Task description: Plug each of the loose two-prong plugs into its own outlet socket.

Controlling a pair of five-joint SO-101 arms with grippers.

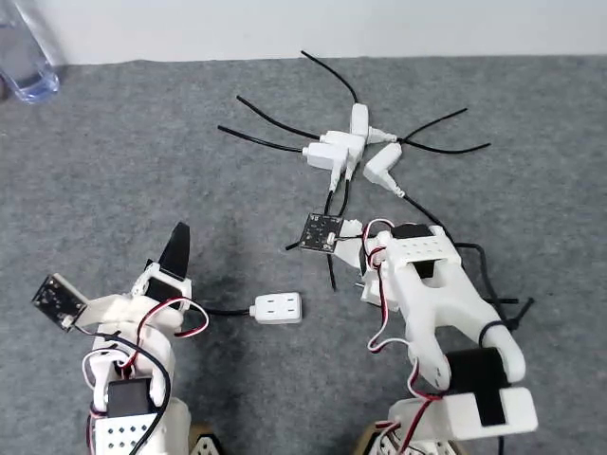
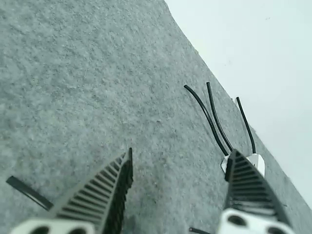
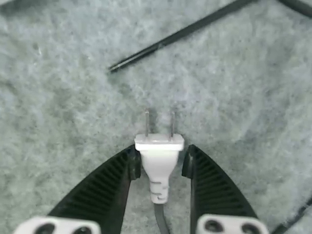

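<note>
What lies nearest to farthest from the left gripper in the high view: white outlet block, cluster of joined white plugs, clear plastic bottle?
From the left gripper:
1. White outlet block, just to its right.
2. Cluster of joined white plugs, mid-table.
3. Clear plastic bottle, far left corner.

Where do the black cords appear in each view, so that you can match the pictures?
High view: black cords fan out from the white plug cluster at the table's far middle.
Left wrist view: three black cords leave that cluster, beyond the left gripper.
Right wrist view: a cord end lies beyond the prongs of the plug in the right gripper.
Shared landmark: the grey felt.
</note>
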